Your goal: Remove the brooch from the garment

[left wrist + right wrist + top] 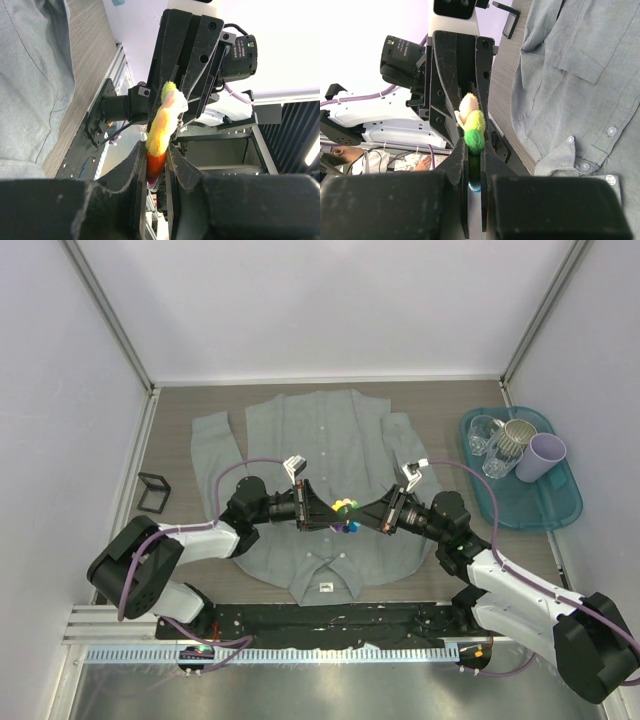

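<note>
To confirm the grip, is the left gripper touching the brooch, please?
Touching: the left wrist view shows the left gripper with jaws pinching the brooch at its red edge.

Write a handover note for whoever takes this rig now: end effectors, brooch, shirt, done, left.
Left end effector: shut on the brooch, at its red-orange edge.
Right end effector: shut on its green-blue edge.
Brooch: held in the air between both, over the garment; wrist views show no fabric on it.
Garment: flat on the table, collar toward the arms.
Done: brooch looks free of the garment.
Left: release one end effector, set the brooch down beside the garment.
</note>
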Action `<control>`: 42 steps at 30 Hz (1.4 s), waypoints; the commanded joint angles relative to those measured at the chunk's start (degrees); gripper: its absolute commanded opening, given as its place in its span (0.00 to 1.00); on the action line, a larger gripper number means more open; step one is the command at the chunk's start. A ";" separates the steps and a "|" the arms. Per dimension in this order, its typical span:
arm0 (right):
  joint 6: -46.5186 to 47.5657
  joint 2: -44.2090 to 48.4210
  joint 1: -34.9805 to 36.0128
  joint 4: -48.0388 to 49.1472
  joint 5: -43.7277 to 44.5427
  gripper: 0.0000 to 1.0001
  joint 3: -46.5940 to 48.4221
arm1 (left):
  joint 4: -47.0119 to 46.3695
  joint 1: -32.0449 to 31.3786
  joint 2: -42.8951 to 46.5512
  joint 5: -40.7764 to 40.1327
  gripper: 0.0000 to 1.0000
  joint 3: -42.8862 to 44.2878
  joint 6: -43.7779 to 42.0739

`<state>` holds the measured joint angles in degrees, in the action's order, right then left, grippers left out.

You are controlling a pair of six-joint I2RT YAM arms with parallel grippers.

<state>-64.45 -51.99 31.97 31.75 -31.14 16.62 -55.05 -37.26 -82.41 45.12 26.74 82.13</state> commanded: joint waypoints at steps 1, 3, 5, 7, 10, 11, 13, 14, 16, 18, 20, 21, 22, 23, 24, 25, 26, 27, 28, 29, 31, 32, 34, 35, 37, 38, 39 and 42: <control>2.39 -0.39 0.38 -2.66 -2.00 0.01 1.31 | -6.39 0.25 0.41 -0.65 0.18 2.00 0.23; 2.31 -0.74 0.29 -2.30 -2.26 0.01 1.31 | -6.21 0.25 0.41 -0.04 0.18 2.26 0.14; 2.48 -0.92 0.38 -2.30 -2.61 0.01 1.40 | -5.95 0.25 0.50 0.14 0.19 2.79 -0.12; 2.48 -1.01 0.38 -2.39 -2.53 0.01 1.40 | -5.07 0.25 0.76 0.49 0.21 3.05 -0.47; 2.39 -0.23 0.38 -2.92 -1.39 0.01 1.40 | -3.76 0.25 1.55 0.32 0.25 3.05 -0.91; 2.39 0.04 0.38 -3.53 -0.86 0.01 1.31 | -3.49 0.34 1.81 0.14 0.27 2.70 -1.00; 1.87 0.48 0.46 -3.71 0.11 0.01 1.13 | -3.14 0.25 2.52 -0.47 0.30 1.83 -1.53; 1.52 0.83 0.38 -3.71 0.63 0.01 0.96 | -3.14 0.25 3.39 -0.65 0.32 1.47 -1.88; -0.06 0.75 0.38 -2.40 0.90 0.01 0.26 | -3.14 0.34 4.27 -1.18 0.30 0.42 -2.49; -1.73 -0.22 0.46 0.24 0.11 0.01 -0.27 | -2.53 0.34 4.89 -1.79 0.16 0.33 -2.67; -2.35 -0.74 0.29 1.82 -0.86 0.01 -0.27 | -1.65 0.25 5.07 -1.88 0.08 0.68 -3.11; -2.53 -0.66 0.38 2.00 -0.94 0.01 -0.27 | -1.38 0.25 4.98 -2.06 0.06 0.77 -3.20; -2.70 -0.66 0.38 1.92 -1.03 0.01 -0.10 | -1.21 0.25 4.98 -2.23 0.04 1.12 -3.29; -2.79 -0.40 0.38 2.00 -1.03 0.02 -0.01 | -0.42 0.25 4.89 -2.32 0.00 1.21 -3.46; -3.14 -0.05 0.38 1.92 -0.86 0.04 -0.01 | 0.11 0.25 4.81 -2.41 0.00 1.21 -3.55; -3.75 0.39 0.29 1.83 -0.07 0.09 -0.10 | 0.38 0.25 4.89 -2.32 0.00 1.29 -3.55; -3.84 0.66 0.29 1.13 0.37 0.12 -0.10 | 0.64 0.25 4.81 -2.32 0.00 1.30 -3.47; -4.02 1.35 0.29 0.69 0.81 0.14 -0.19 | 0.99 0.25 4.89 -2.32 0.00 1.12 -3.55; -4.37 1.71 0.29 0.16 1.33 0.19 -0.19 | 1.52 0.25 4.89 -2.32 0.00 1.03 -3.55; -4.55 1.97 0.29 -0.36 1.86 0.20 -0.27 | 1.96 0.34 4.89 -2.41 0.00 0.77 -3.55; -4.99 2.77 0.20 -0.72 2.22 0.25 -0.36 | 1.87 0.34 4.98 -2.67 0.00 0.16 -3.29; -4.99 2.94 0.20 -0.98 2.31 0.26 -0.28 | 1.87 0.34 4.98 -2.85 0.00 -0.20 -3.29; -4.99 3.21 -0.06 -1.51 2.22 0.30 -0.19 | 1.87 0.34 4.89 -2.94 0.00 -0.55 -3.20; -4.90 3.21 -0.24 -1.60 2.13 0.30 -0.19 | 1.79 0.43 4.81 -2.94 0.00 -0.55 -3.29; -4.99 3.21 -0.24 -1.43 1.96 0.32 -0.27 | 1.78 0.43 4.63 -2.85 0.00 -0.55 -3.20; -5.08 3.29 -0.24 -0.99 1.96 0.32 -0.36 | 1.70 0.52 4.37 -2.85 0.00 -0.55 -3.20; -5.16 3.38 -0.32 -1.07 1.96 0.32 -0.28 | 1.52 0.52 4.28 -2.76 0.00 -0.55 -2.94; -4.90 3.38 -0.41 -0.99 2.04 0.31 -0.45 | 1.52 0.60 4.01 -2.59 0.00 -0.55 -2.76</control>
<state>-69.19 -49.74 31.97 29.47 -29.63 16.58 -51.99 -36.99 -79.20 42.81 26.35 80.12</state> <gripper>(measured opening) 0.320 0.051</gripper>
